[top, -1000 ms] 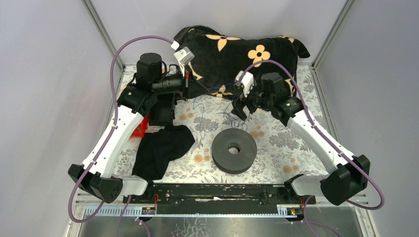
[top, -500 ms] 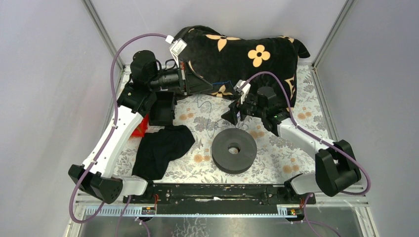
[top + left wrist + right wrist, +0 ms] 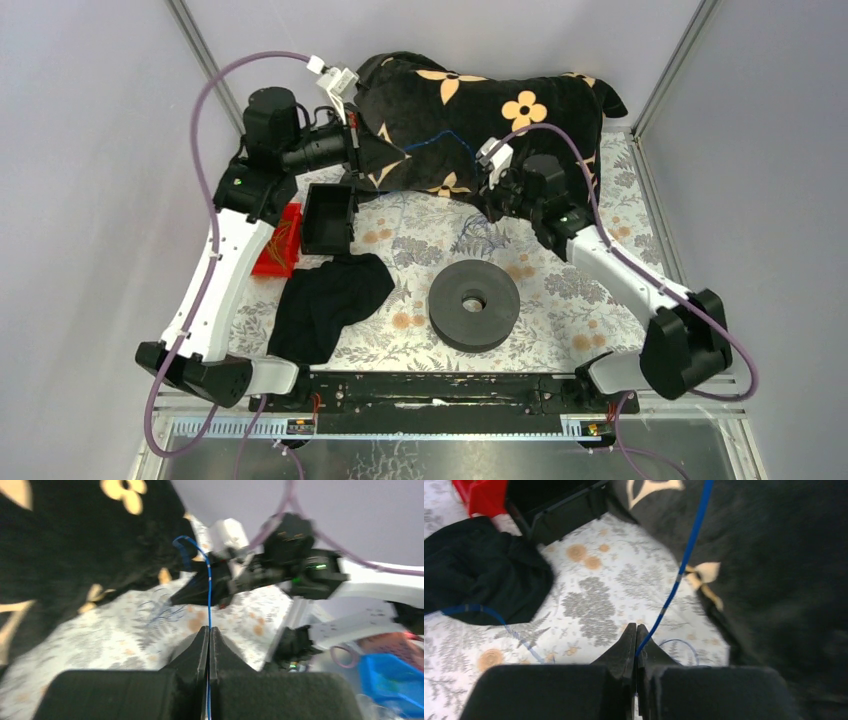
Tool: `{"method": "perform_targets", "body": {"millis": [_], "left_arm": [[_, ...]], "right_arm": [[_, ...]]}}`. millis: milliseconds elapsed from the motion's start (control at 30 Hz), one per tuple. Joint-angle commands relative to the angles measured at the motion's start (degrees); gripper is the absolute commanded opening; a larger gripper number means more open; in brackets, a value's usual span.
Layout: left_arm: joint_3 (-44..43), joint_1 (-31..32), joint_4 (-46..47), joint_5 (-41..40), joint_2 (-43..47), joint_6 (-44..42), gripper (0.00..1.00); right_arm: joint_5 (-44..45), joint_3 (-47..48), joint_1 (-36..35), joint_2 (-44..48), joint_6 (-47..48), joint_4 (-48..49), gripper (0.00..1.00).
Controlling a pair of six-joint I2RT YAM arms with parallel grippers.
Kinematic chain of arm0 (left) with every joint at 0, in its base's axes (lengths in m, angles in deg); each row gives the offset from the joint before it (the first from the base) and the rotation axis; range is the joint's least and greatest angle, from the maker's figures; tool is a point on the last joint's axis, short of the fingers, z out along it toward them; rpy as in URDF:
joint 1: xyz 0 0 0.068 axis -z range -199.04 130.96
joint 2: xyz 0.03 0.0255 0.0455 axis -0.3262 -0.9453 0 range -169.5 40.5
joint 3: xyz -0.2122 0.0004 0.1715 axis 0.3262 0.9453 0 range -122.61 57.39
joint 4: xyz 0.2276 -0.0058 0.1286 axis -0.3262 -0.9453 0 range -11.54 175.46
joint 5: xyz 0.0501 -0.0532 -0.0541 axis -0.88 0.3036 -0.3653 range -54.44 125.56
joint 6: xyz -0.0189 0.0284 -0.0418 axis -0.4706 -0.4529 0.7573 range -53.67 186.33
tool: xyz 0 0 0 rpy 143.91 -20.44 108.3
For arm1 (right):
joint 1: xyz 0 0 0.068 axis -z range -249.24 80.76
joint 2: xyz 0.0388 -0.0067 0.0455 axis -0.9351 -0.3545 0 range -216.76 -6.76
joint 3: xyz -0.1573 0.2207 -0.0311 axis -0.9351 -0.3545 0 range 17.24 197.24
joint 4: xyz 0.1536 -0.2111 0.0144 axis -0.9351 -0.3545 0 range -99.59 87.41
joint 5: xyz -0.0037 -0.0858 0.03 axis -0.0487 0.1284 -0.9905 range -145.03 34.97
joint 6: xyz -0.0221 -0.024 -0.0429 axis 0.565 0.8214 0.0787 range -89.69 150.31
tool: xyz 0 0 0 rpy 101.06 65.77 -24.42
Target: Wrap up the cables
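Blue cables [image 3: 687,552] hair-thin, curved across black plush [image 3: 784,580]

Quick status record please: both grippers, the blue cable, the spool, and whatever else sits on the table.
left gripper: shut on the cable
right gripper: shut on the cable
cable: thin, blue, strung between both grippers across the floral blanket; loose loops on the table by the right gripper
spool: lying flat, untouched, no cable visibly on it
other: black cloth, black box, red tray
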Motion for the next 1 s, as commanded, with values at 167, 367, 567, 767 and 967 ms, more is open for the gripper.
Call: {"method": "perform_targets", "body": {"millis": [167, 367, 567, 767, 967], "left_arm": [[-5.6, -0.4, -23.5, -32.2, -1.4, -31.8, 0.00], [4.2, 2.9, -23.1, -27.8, -4.1, -34.5, 0.04], [11.5, 5.1, -19.0, -27.4, -4.7, -34.7, 0.14], [11.4, 5.2, -14.0, -21.6, -0.1, -35.5, 0.46], [14.4, 5.3, -0.9, -21.2, 6.8, -33.3, 0.90]], "right_arm": [[2.0, 25.0, 0.3, 8.0, 15.1, -37.7, 0.00], [-12.6, 34.2, 0.2, 6.1, 8.8, -47.9, 0.00], [-15.1, 33.5, 0.2, 3.7, 2.3, -46.4, 0.00], [-17.5, 29.1, 0.2, 1.7, -8.3, -39.0, 0.00], [-16.7, 28.9, 0.2, -1.1, -14.3, -35.2, 0.00]]}}
